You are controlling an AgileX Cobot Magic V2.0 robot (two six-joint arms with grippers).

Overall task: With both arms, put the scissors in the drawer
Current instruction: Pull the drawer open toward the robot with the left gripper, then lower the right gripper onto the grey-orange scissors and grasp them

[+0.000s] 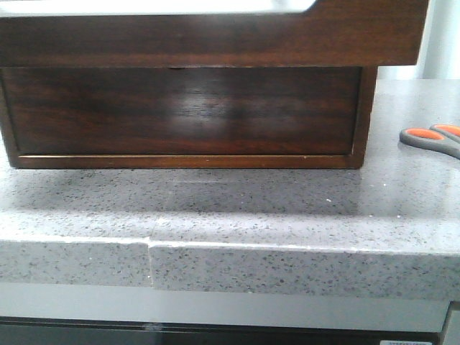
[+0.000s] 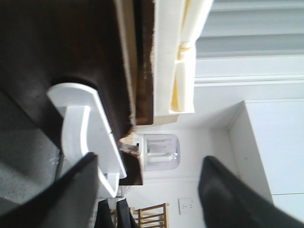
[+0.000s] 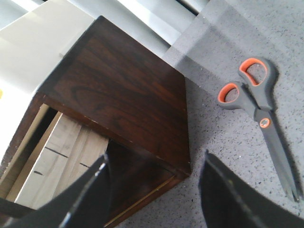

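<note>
You see little of the robot: each wrist view shows just two fingers. The left gripper's [image 2: 152, 199] are matte black, broad, tapering wedges with rounded edges. The right gripper's [image 3: 154, 194] look the same: dark, plain, unmarked.

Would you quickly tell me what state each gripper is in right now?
Left gripper: open, holding nothing, close to the wooden chest.
Right gripper: open, holding nothing; the scissors lie on the counter.

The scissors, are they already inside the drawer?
No, the scissors lie closed on the grey countertop beside the wooden chest, apart from it and from the right gripper.
</note>
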